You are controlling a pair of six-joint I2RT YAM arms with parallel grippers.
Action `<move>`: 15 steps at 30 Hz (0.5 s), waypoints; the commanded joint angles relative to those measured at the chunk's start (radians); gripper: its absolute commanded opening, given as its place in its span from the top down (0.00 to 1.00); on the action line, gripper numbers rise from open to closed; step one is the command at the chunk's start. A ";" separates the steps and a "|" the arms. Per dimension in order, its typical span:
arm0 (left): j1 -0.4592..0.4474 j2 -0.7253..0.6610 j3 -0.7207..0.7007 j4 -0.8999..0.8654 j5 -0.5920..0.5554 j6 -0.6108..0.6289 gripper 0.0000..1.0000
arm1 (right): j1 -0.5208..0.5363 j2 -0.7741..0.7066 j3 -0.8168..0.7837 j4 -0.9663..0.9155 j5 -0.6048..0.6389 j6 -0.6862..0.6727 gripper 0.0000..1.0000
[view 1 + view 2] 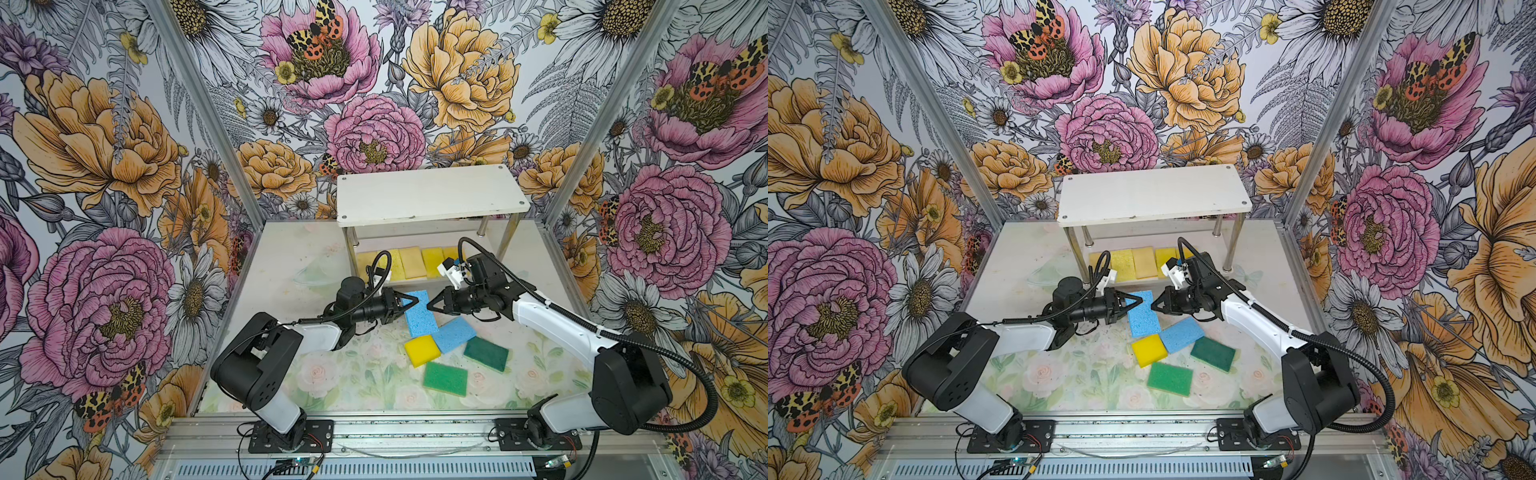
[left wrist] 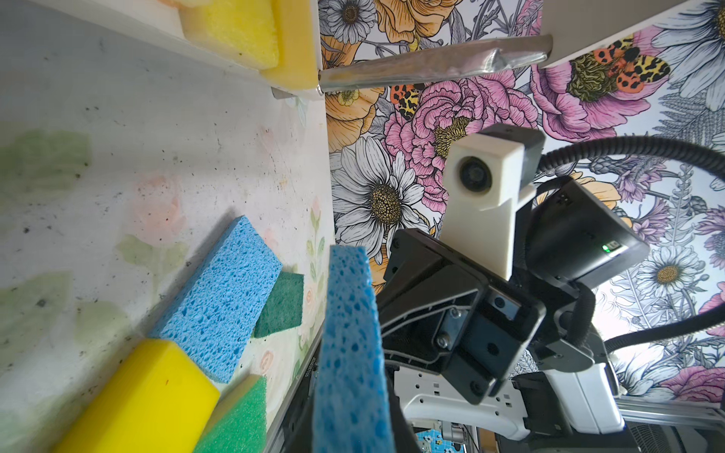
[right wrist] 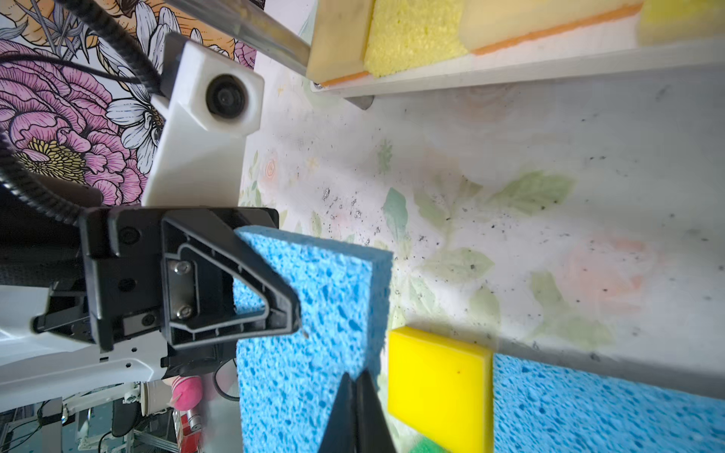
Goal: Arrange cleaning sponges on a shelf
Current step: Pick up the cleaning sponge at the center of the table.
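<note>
left gripper (image 1: 416, 301) is clamped on the end of a blue sponge (image 1: 422, 320) nearest the shelf (image 1: 432, 195). in the left wrist view the sponge stands edge-on and the fingers are mostly cut off. cannot tell whether its other end rests on the table (image 1: 291, 257).
right gripper (image 1: 429, 306) sits nearly tip to tip with the left, jaws drawn to a thin slit, nothing between them.
four loose sponges crowd the front of the shelf: second blue (image 1: 454, 334) touching yellow (image 1: 422, 350), dark green (image 1: 486, 353) just beside, lighter green (image 1: 445, 379) nearest the arm bases.
open table lies on the left arm's side; the shelf's top board is bare.
lower tier holds a yellow-tan row (image 1: 411, 262); the right end of it is partly hidden by the wrist gear.
</note>
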 commanded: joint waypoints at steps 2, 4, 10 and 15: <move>-0.010 -0.036 0.012 -0.005 -0.001 0.029 0.92 | -0.007 -0.063 -0.002 0.004 0.041 0.054 0.79; -0.008 -0.054 0.013 -0.020 -0.022 0.037 0.93 | -0.009 -0.096 -0.020 -0.003 0.062 0.084 0.63; -0.009 -0.115 -0.005 -0.016 -0.117 0.048 0.92 | -0.002 -0.176 -0.086 -0.009 0.029 0.130 0.46; -0.031 -0.131 -0.004 0.032 -0.173 0.025 0.91 | 0.025 -0.230 -0.125 -0.007 0.025 0.154 0.45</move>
